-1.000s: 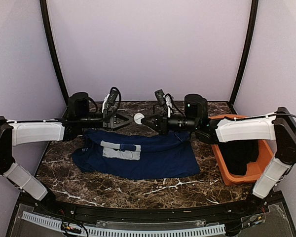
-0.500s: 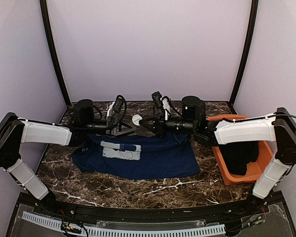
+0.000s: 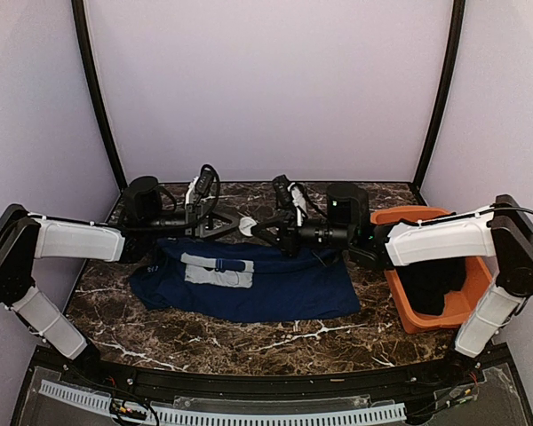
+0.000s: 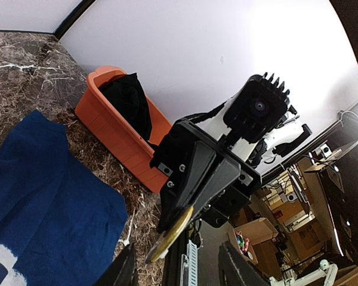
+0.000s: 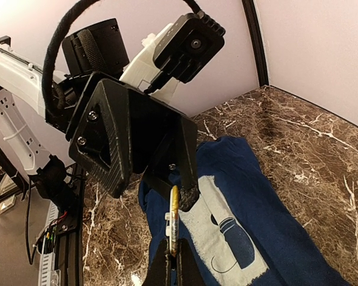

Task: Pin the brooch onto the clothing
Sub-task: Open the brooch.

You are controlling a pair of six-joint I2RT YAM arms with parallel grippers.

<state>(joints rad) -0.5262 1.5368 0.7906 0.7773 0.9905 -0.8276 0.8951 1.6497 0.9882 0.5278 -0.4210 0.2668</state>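
Note:
The brooch (image 3: 247,227), a small round disc with a gold-rimmed face and white back, hangs above the back of the table. My right gripper (image 3: 257,230) is shut on its edge; in the right wrist view the brooch (image 5: 174,217) stands edge-on between the closed fingertips (image 5: 164,262). My left gripper (image 3: 234,225) faces it from the left, jaws apart on either side of the brooch (image 4: 170,235), which touches neither finger. The clothing (image 3: 249,280), a navy T-shirt with a pale print (image 5: 227,232), lies flat below both grippers.
An orange bin (image 3: 393,282) holding a black garment (image 3: 431,284) stands at the right edge of the marble table (image 3: 204,342). The purple back wall is close behind the grippers.
The left jaws have narrowed around the brooch. Both grippers and the brooch have sunk slightly toward the shirt. The right gripper still holds the brooch.

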